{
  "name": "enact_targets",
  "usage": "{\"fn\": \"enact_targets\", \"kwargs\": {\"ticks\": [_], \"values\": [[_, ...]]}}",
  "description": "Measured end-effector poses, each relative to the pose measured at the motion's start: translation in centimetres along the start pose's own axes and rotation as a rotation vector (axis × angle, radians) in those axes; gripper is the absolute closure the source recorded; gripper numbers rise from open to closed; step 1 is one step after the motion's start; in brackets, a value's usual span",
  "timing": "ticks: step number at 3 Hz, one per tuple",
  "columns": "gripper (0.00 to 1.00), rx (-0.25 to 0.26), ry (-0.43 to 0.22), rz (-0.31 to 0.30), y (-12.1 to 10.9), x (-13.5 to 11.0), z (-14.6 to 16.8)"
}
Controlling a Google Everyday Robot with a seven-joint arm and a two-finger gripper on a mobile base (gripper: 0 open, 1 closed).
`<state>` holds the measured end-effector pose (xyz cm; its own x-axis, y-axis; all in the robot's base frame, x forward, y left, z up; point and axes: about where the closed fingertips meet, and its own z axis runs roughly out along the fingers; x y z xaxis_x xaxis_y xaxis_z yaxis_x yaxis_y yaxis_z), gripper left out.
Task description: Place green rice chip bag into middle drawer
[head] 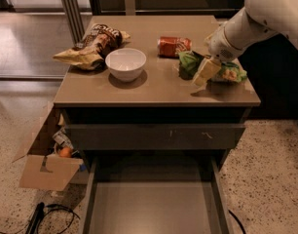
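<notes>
The green rice chip bag (188, 64) lies crinkled on the right side of the cabinet top (154, 89), just in front of the red can (174, 46). My gripper (206, 72) comes in from the upper right on a white arm (256, 18). It sits over the middle of the bag and hides part of it. The bag's right end (232, 74) shows beyond the gripper. The middle drawer (149, 209) stands pulled out at the bottom of the view, with a bare flat floor and nothing in it.
A white bowl (125, 64) and a brown-and-yellow chip bag (90, 47) sit on the left of the top. The drawer above (154, 136) has a scratched grey front. An open cardboard box (47, 167) and cables (42, 216) lie on the floor at the left.
</notes>
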<state>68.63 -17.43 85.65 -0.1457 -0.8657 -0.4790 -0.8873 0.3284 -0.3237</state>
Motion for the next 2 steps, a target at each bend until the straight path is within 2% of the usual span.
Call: {"fn": "enact_targets", "kwargs": {"ticks": [2], "values": [[0.63, 0.0, 0.0, 0.0, 0.0, 0.0, 0.0]]}}
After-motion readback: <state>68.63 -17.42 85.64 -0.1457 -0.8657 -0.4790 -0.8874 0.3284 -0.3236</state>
